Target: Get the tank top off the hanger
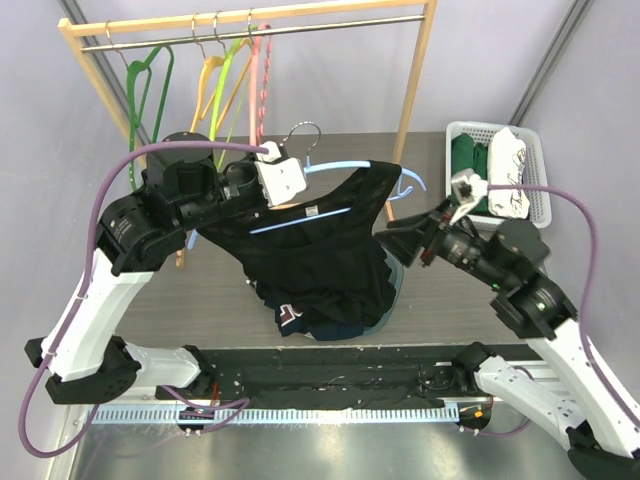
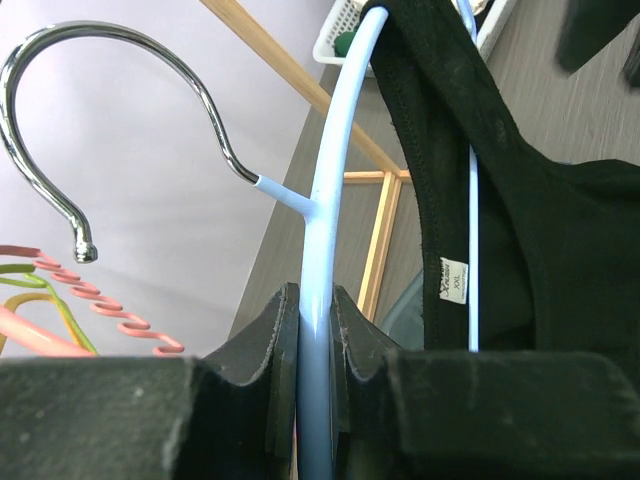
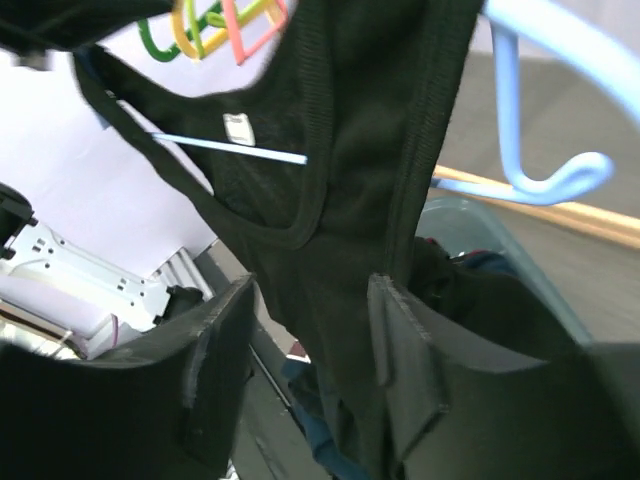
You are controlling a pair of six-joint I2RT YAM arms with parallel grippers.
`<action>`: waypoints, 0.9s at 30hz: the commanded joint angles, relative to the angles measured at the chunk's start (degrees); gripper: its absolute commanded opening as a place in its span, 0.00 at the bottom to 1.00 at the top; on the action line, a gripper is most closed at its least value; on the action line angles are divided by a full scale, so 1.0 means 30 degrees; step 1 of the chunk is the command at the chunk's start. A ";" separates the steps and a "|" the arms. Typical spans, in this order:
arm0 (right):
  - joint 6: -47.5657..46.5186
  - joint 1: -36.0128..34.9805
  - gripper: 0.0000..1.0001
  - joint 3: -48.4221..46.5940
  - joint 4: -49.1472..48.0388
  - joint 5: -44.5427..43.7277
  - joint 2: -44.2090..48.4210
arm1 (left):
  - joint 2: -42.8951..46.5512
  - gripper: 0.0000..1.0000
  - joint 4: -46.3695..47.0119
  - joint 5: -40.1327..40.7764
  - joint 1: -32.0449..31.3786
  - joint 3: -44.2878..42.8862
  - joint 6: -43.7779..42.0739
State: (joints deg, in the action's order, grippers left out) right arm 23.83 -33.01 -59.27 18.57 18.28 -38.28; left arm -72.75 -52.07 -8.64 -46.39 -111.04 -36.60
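Observation:
A black tank top (image 1: 320, 240) hangs on a light blue hanger (image 1: 340, 166) held in the air above the table. My left gripper (image 1: 300, 172) is shut on the hanger's upper arm just below its chrome hook (image 2: 130, 110); in the left wrist view the blue bar (image 2: 325, 200) is pinched between the fingers of that gripper (image 2: 315, 320). My right gripper (image 1: 397, 236) is open at the top's right side. In the right wrist view the black fabric (image 3: 350, 150) hangs between the spread fingers of the right gripper (image 3: 310, 330), and the hanger's end (image 3: 550, 180) sticks out above.
A wooden rack (image 1: 250, 18) at the back holds green (image 1: 150, 85), orange and pink hangers. A white basket (image 1: 500, 170) with green and white clothes stands at the back right. A clear bin of clothes (image 1: 330, 315) sits under the tank top.

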 commanded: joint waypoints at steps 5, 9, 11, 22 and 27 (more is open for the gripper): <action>0.1665 -0.0069 0.65 -0.0313 -0.5630 0.0878 -0.1682 | 0.0607 0.00 0.1656 0.0011 -0.0064 -0.0192 -0.0164; 0.1548 -0.0069 0.65 -0.0577 -0.5633 0.0557 -0.1917 | 0.0725 0.00 0.1450 -0.0136 -0.0064 -0.0134 -0.0075; 0.1402 -0.0069 0.66 -0.0489 -0.5604 0.0294 -0.1771 | 0.0783 0.00 0.1363 -0.0194 -0.0035 -0.0075 -0.0076; -0.0181 -0.0069 0.77 -0.0284 -0.4138 -0.0235 -0.1477 | 0.0901 0.00 0.1246 -0.0428 -0.0064 -0.0338 0.0276; -0.0094 -0.0040 0.76 -0.0664 -0.4109 0.0145 -0.2296 | 0.0930 0.00 0.1099 -0.0546 -0.0035 -0.0515 0.0335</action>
State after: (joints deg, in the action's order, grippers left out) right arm 24.53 -33.01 -58.63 7.38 18.92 -43.81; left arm -71.68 -52.10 -9.13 -46.39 -110.80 -36.38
